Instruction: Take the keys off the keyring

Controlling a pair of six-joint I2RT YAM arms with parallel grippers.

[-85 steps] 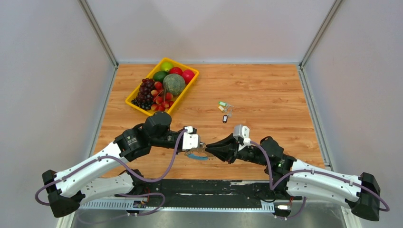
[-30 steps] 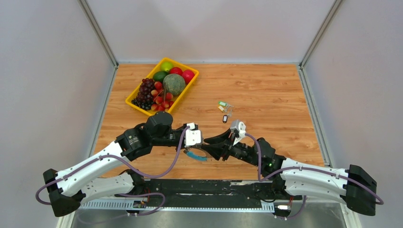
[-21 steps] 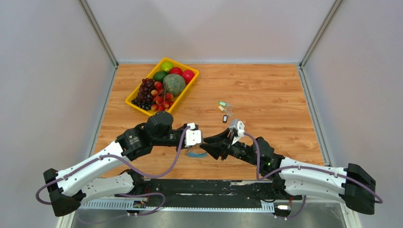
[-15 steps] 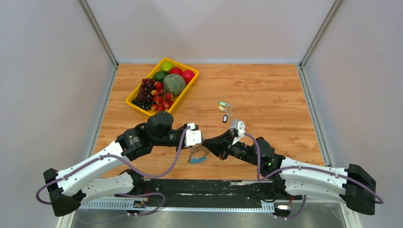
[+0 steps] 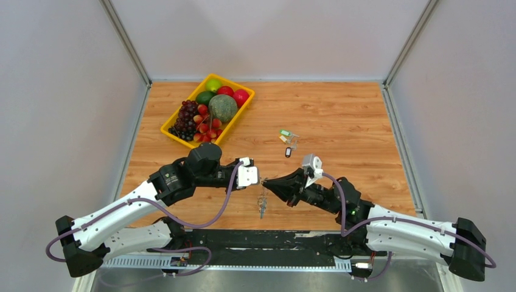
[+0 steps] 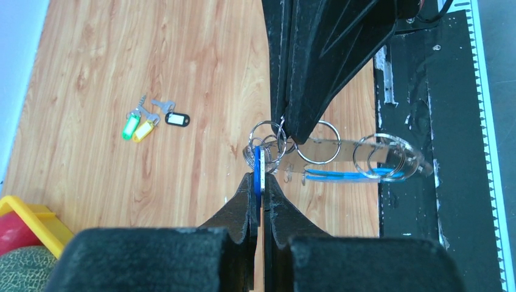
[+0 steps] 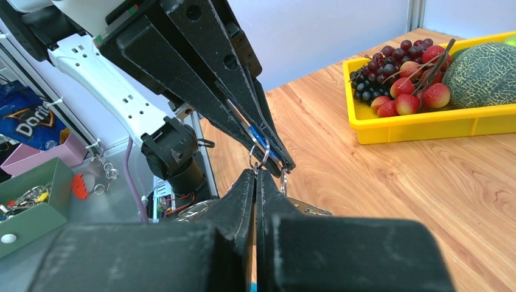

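The keyring [image 6: 317,143], a bunch of linked silver split rings, hangs between my two gripper tips above the table's near edge, and in the top view it dangles as a thin cluster [image 5: 262,204]. My left gripper [image 6: 260,179] is shut on a blue key tag [image 6: 258,164] seen edge-on. My right gripper [image 7: 255,173] is shut on one ring [image 7: 258,155], tip to tip with the left gripper [image 5: 258,180]. Three loose keys lie on the wood: green tag [image 6: 129,126], yellow tag [image 6: 143,129], black tag [image 6: 176,120].
A yellow tray [image 5: 174,135] of fruit, with grapes, a melon and apples, stands at the back left. The black base strip [image 5: 274,238] runs along the near edge under the arms. Grey walls enclose the wooden table [image 5: 341,115].
My right gripper has closed on a ring. The keyring, earlier spread flat with its blue part showing, now hangs as a narrow bunch. The left gripper stayed shut.
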